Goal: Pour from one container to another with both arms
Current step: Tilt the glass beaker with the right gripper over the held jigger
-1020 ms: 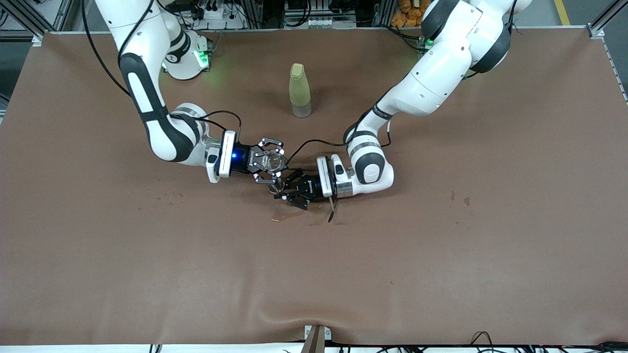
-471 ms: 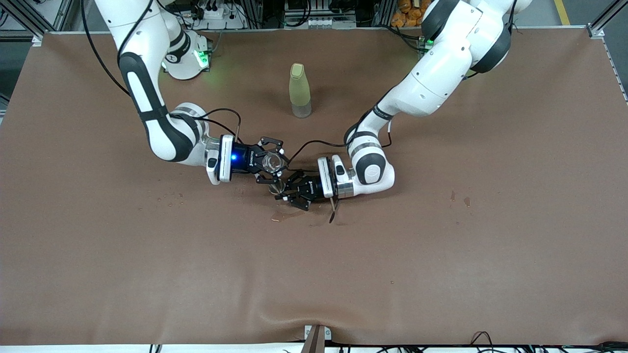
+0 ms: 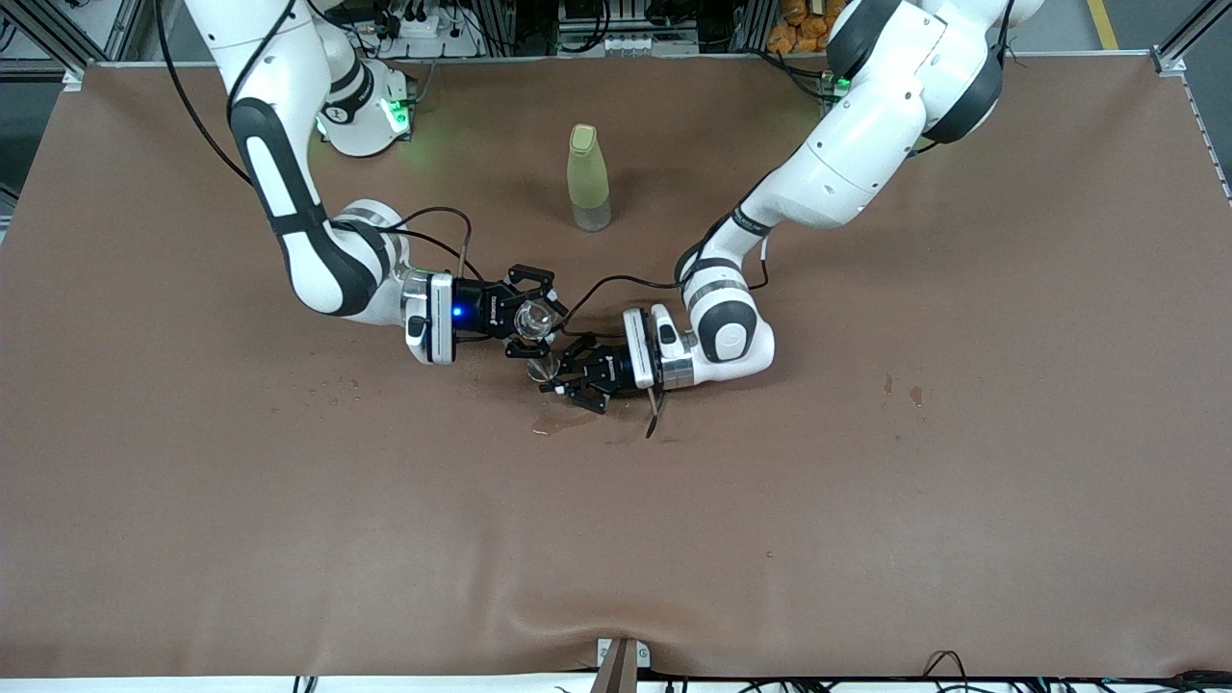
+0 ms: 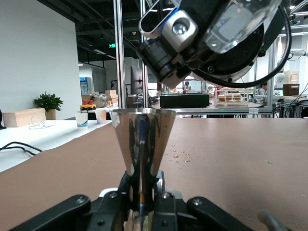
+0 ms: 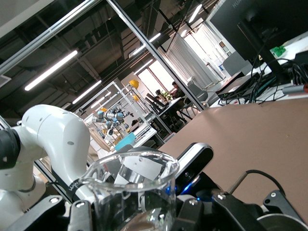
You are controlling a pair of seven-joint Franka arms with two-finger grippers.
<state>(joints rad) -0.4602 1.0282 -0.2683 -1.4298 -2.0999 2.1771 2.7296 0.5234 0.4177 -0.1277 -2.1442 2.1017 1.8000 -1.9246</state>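
My right gripper [image 3: 529,319] is shut on a clear glass beaker [image 3: 533,320] and holds it tilted just above a small metal cone-shaped cup [image 3: 540,370]. My left gripper [image 3: 563,377] is shut on that cup's stem, low over the middle of the table. In the left wrist view the metal cup [image 4: 143,139] stands upright in my left gripper [image 4: 143,192], with the beaker [image 4: 243,21] and the right gripper overhead. The right wrist view has the beaker [image 5: 130,192] in my right gripper [image 5: 130,209], with clear liquid at its bottom.
A capped yellow-green bottle [image 3: 588,178] stands farther from the front camera than both grippers. A wet patch [image 3: 558,422] lies on the brown table cover [image 3: 866,500] just under the left gripper. Small droplets [image 3: 332,390] and a stain [image 3: 900,390] mark the cover.
The right wrist has turned, tilting the beaker over the metal cup. The left arm has hardly moved.
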